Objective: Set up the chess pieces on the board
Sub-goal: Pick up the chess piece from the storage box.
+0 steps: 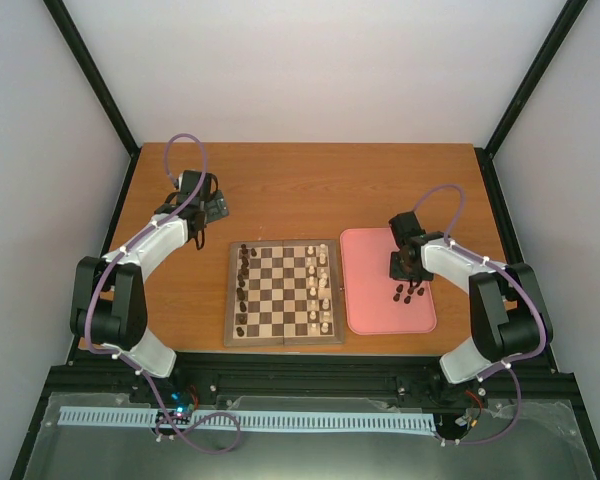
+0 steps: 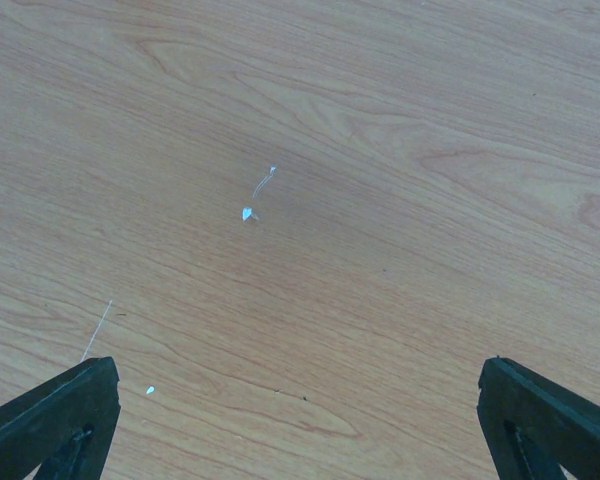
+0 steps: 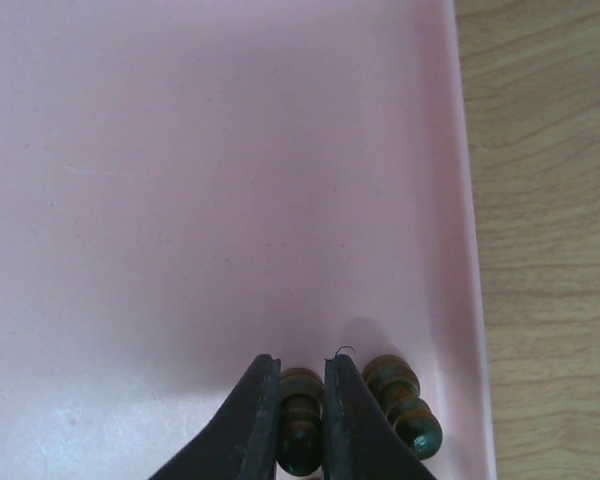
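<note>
The board lies at the table's middle, with dark chess pieces lined along its left side and cream ones on its right. A few more dark chess pieces stand in the pink tray. My right gripper is down among them. In the right wrist view my right gripper is shut on one dark piece, and another dark piece sits just right of the fingers. My left gripper hovers over bare table at the far left, its jaws wide apart and empty.
The pink tray's right rim runs close beside the held piece, with wooden table beyond it. Cream pieces fill the board's right columns. Black frame rails border the table.
</note>
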Robot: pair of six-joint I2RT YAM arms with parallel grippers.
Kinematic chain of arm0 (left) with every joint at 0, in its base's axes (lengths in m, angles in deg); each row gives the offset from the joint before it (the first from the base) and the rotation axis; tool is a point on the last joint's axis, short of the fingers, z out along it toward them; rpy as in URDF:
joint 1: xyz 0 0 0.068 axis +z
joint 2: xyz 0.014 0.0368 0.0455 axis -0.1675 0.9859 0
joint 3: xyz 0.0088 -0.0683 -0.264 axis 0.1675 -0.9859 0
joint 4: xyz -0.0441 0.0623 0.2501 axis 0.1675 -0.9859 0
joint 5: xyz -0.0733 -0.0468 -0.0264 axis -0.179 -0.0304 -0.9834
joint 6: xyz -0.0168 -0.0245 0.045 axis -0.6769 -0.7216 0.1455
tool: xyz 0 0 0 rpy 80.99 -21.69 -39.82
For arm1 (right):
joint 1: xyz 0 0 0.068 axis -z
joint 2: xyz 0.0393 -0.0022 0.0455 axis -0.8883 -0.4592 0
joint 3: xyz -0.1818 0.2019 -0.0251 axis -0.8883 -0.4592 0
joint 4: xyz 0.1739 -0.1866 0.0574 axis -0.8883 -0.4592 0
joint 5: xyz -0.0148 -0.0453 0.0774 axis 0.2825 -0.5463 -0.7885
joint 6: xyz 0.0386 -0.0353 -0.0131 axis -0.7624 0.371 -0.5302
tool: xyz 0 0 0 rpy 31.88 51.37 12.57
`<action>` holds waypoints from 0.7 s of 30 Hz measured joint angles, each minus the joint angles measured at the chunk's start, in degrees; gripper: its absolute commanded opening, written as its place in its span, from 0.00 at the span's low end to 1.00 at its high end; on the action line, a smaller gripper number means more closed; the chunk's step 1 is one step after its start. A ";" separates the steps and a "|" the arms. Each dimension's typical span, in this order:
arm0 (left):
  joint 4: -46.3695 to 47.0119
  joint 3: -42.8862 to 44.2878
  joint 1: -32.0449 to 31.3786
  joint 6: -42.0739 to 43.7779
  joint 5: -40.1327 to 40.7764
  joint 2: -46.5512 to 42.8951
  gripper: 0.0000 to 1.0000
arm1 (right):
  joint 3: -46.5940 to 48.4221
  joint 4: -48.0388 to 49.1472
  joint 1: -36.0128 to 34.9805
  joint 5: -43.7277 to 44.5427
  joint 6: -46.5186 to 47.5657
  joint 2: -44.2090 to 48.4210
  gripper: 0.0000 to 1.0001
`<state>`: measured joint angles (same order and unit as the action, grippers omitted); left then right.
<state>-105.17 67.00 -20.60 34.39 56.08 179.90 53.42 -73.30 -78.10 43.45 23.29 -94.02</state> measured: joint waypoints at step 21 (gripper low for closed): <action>-0.02 0.00 0.00 0.00 0.61 0.13 1.00 | 20.17 -7.30 -18.80 -2.45 -1.75 3.43 0.03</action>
<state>-105.20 67.00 -20.60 34.39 56.69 180.03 73.60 -80.60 -96.90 41.00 21.54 -90.59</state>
